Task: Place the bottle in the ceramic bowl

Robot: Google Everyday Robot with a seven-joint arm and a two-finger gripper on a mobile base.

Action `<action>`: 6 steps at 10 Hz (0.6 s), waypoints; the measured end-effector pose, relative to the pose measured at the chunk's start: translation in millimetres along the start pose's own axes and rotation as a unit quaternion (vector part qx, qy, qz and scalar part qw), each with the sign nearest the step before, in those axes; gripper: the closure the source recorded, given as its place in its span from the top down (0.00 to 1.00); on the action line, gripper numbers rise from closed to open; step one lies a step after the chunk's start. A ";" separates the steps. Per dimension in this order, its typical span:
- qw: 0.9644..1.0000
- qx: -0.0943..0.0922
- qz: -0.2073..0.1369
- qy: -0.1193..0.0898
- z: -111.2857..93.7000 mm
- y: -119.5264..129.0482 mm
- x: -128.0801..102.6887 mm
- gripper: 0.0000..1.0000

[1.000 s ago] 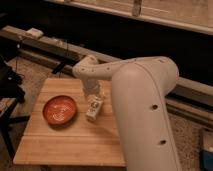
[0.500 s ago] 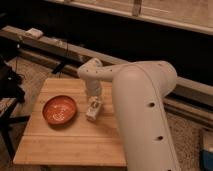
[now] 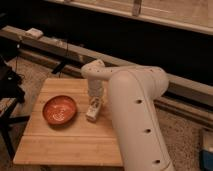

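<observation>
The orange-red ceramic bowl [image 3: 59, 110] sits on the left half of the wooden table [image 3: 60, 142], with a faint pale pattern inside. The small cream bottle [image 3: 93, 109] lies on the table just right of the bowl, a short gap between them. My gripper [image 3: 95, 99] hangs from the white arm directly above the bottle's far end, right at it. The big white arm [image 3: 137, 115] fills the right side and hides the table's right part.
A dark chair or stand [image 3: 9, 85] is at the table's left. A long ledge [image 3: 60, 47] with a small white box [image 3: 34, 33] and cables runs behind the table. A blue-and-white object [image 3: 207, 150] lies on the floor at right.
The arm's wrist has shifted slightly and the gripper has come lower over the bottle. The bottle and bowl stay where they were.
</observation>
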 end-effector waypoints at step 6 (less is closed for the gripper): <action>0.999 -0.024 -0.028 -0.002 -62.0 23.1 28.6 0.00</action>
